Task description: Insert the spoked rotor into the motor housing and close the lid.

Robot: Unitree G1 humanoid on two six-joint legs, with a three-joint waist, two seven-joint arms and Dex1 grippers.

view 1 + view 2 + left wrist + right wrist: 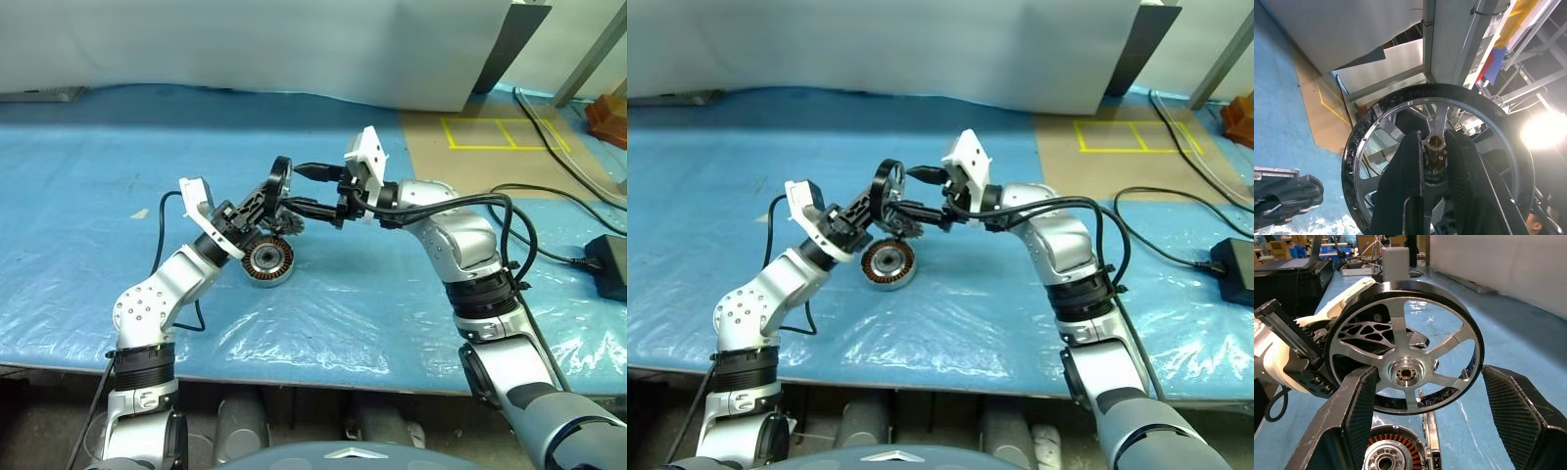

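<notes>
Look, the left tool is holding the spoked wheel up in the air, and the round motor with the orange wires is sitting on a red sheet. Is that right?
Almost. The left tool does hold the spoked wheel up in the air, and the round motor with the orange wires sits below it. But the sheet is blue, not red, as the left eye view shows.

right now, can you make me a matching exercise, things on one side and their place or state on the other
Things:
1. spoked rotor
2. motor housing
3. left gripper
4. right gripper

States:
a. fingers spread in front of the wheel
b. lying on the blue sheet, copper windings showing
c. held up in the air, above the sheet
d. clamped on the wheel

Pairs: 1-c, 2-b, 3-d, 4-a
</notes>
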